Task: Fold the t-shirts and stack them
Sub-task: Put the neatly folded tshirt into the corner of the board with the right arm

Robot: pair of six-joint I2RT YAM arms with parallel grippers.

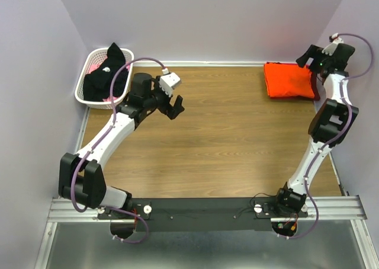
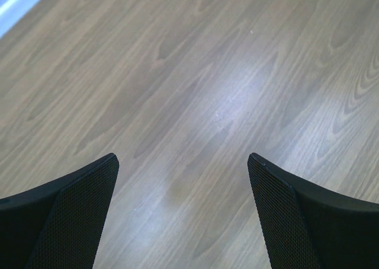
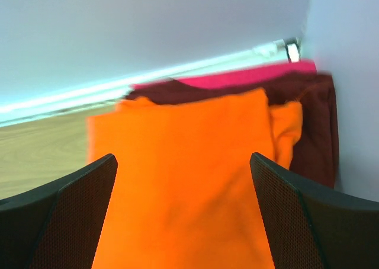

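Orange t-shirt (image 1: 288, 80) folded atop maroon t-shirt (image 3: 308, 127) at far right corner of tabletop (image 1: 225, 138), right arm's jaws released above it, black t-shirt (image 1: 105, 76) heaped in white basket (image 1: 82, 86) far left, left arm's jaws spread empty over bare wood

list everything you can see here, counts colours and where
orange shirt: 1, orange, folded, top of the pile at the far right corner
maroon shirt: 1, maroon, under the orange shirt
pink cloth: 1 edge showing, pink, behind the maroon shirt by the wall
black shirt: 1, black, bunched in the basket
basket: 1, white, far left corner
table: 1, brown wood
left hand: 1, black, open over bare table
right hand: 1, black, open over the orange shirt
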